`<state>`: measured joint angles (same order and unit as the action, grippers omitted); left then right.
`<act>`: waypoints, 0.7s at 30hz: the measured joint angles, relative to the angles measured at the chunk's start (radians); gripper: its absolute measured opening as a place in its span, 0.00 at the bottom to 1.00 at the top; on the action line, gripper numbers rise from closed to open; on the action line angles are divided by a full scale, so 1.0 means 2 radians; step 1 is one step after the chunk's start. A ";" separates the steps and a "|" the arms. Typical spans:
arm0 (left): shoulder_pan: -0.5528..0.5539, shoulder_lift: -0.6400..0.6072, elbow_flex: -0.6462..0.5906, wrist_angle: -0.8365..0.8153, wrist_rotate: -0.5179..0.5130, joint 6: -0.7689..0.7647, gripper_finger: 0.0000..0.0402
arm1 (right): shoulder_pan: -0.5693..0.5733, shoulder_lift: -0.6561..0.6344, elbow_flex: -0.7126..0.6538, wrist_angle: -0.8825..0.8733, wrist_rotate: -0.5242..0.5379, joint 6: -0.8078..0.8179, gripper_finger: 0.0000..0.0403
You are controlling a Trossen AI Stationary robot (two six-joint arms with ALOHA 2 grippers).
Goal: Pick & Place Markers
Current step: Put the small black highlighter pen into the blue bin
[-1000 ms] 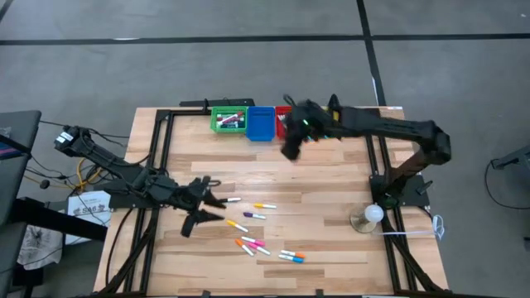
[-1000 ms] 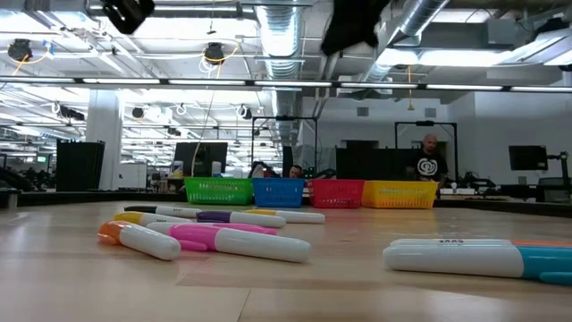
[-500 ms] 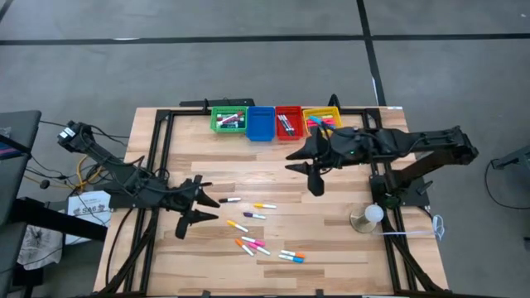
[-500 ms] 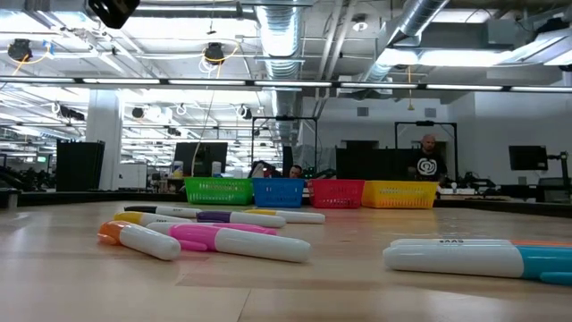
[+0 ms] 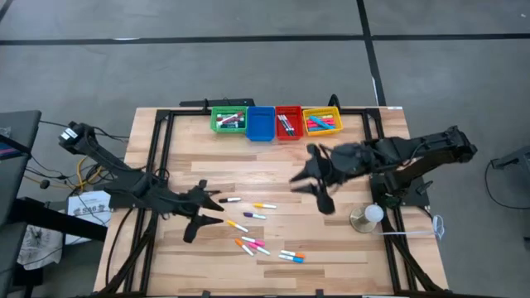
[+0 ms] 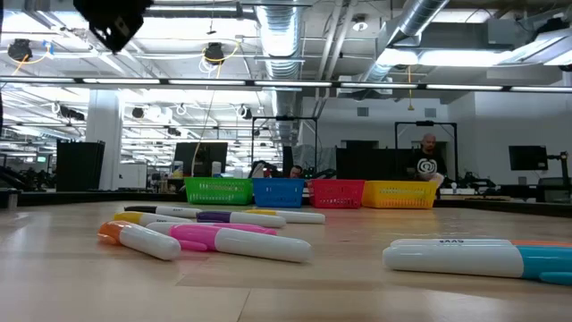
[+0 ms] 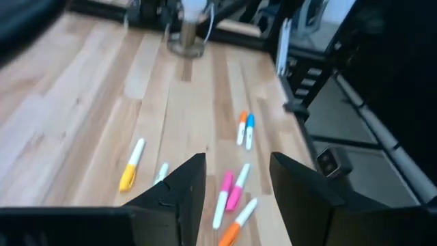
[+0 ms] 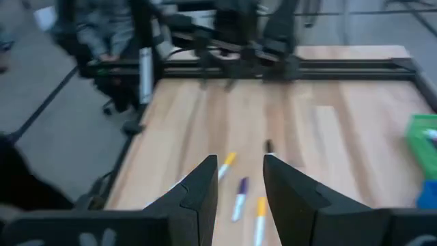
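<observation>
Left tool [image 5: 201, 213]: fingers spread, empty, near counter's [image 5: 348, 248] left edge.
Right tool [image 5: 310, 184]: spread, empty, mid-counter.
Markers [image 5: 252, 225]: loose between both tools, untouched.

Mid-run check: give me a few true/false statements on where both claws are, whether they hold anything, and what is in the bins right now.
1. The right claw is over the bins. False: it hangs open over bare table in front of them.
2. The left claw is open beside the loose markers. True.
3. The blue bin holds several markers. False: it looks empty, while the green bin, red bin and yellow bin hold some.
4. Neither claw holds a marker. True.
5. The four bins stand in a row at the far edge of the table. True.
</observation>
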<state>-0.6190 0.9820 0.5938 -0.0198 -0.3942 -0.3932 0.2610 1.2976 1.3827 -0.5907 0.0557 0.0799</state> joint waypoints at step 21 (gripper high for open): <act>0.062 0.192 0.000 0.064 -0.005 -0.135 0.40 | 0.200 0.000 0.000 -0.082 0.173 0.104 0.27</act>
<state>-0.4945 1.3655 0.5934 0.1088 -0.4033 -0.6632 0.6616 1.2976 1.3830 -0.7544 0.4025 0.2878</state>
